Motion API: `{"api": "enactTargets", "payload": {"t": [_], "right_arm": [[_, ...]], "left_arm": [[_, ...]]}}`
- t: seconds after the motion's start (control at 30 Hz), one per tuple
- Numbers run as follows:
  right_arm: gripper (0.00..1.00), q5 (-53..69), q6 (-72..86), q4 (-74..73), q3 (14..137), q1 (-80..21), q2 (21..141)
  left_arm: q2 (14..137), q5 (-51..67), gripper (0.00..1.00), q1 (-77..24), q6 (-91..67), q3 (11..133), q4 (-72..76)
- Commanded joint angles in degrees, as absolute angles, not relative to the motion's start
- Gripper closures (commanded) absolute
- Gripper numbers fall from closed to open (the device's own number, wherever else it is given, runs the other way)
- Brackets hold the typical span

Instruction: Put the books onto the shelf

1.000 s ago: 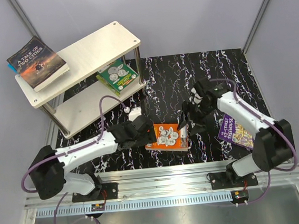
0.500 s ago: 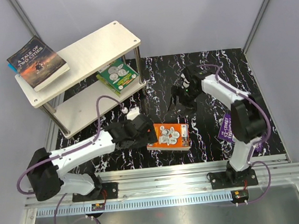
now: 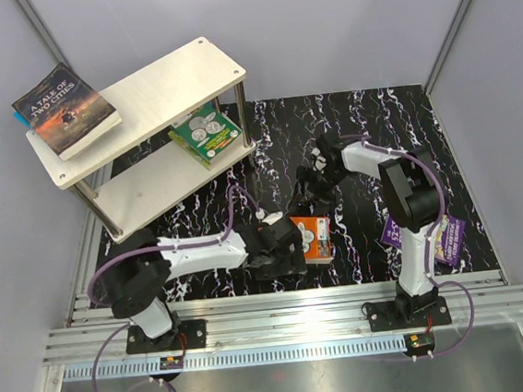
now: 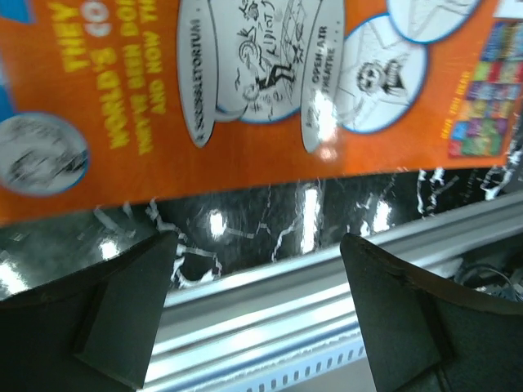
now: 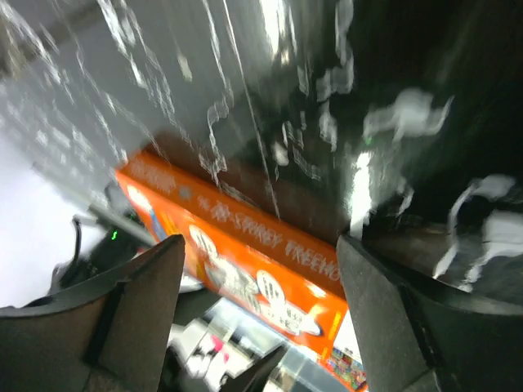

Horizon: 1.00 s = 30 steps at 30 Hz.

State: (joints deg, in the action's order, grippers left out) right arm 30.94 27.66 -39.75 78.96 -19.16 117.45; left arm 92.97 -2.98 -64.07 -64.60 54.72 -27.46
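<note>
— Where the shelf (image 3: 153, 81) stands at the upper left of the overhead frame, which books lie on it?

— "A Tale of Two Cities" (image 3: 66, 111) lies flat on the left end of the top board, overhanging its corner. A green book (image 3: 205, 134) lies on the lower board, at its right end.

— And lower down, near the middle?

— The left pincer (image 3: 283, 248) sits low over the left part of an orange book (image 3: 317, 237), which lies flat on the black marbled surface (image 3: 365, 121). Its wrist view shows the two fingers (image 4: 106, 318) spread wide and released, with only bare surface between them and the orange cover just beyond their tips.

— Is it touching the book?

— I cannot tell.

— And further right?

— The right pincer (image 3: 309, 180) hangs just above the orange book in the frame, also released and gripping nothing. A purple book (image 3: 453, 238) lies flat at the lower right, partly behind the right arm.
</note>
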Motion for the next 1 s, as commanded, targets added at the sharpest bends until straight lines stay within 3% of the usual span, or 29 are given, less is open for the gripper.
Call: {"api": "enactTargets", "payload": {"t": [0.0,0.33,0.53,0.67,0.83,0.93,0.97], "right_arm": [[0.17,33.6,27.3,-35.8,69.6,-19.1,114.4],[0.14,52.8,42.3,-21.6,48.4,-23.2,108.0],[0.12,63.3,55.4,2.1,37.6,-31.7,110.5],[0.11,66.1,63.4,15.3,35.2,-35.9,109.5],[0.10,69.9,71.1,20.8,35.8,-39.2,107.3],[0.12,71.1,83.3,39.0,32.8,-40.3,106.4],[0.21,71.0,85.5,41.5,32.2,-40.3,106.2]], "left_arm": [[96.6,2.0,0.11,-63.8,-64.7,55.7,-20.1],[98.2,6.7,0.12,-52.4,-66.0,44.3,-6.2],[99.7,8.3,0.12,-51.2,-66.4,42.8,-1.4],[97.6,5.8,0.12,-50.7,-68.1,42.3,-3.2],[91.4,1.5,0.12,-47.9,-70.3,39.3,-2.5],[88.5,0.4,0.14,-45.5,-68.7,38.8,-1.1],[88.0,0.3,0.14,-45.0,-67.9,38.9,-1.3]]}}
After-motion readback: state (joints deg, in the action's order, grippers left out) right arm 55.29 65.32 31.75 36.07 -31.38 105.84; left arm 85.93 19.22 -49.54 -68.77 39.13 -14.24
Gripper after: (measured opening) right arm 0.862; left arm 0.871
